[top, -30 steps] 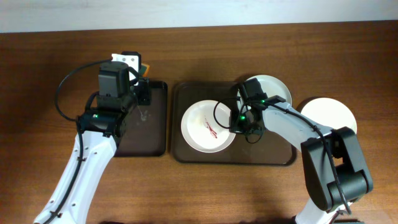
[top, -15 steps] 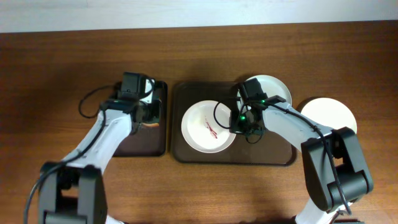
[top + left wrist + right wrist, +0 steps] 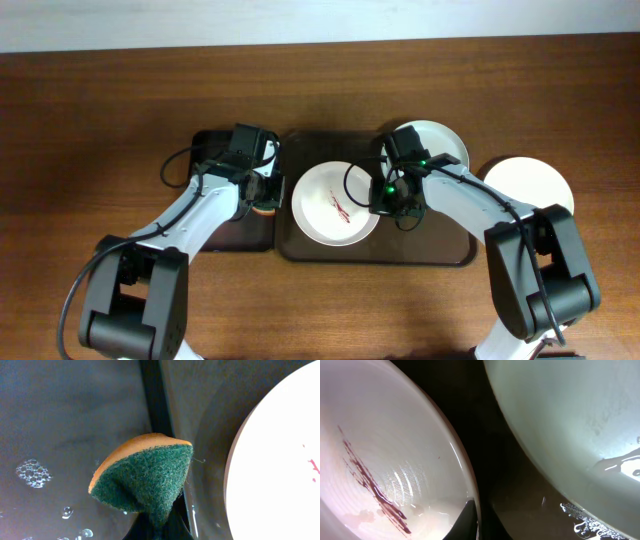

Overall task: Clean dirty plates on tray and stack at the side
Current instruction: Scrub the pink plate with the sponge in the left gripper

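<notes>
Wood worktop (image 3: 100,100) carries: small dark tray (image 3: 248,232) at L, larger brown tray (image 3: 430,250) alongside at ctr, white plate (image 3: 535,185) just R of it.

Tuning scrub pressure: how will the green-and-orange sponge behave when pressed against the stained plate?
Probably soft and springy: the sponge is folded in the left gripper's pinch. Likely wet and slick too, judging by the suds on the small tray beneath.
</notes>
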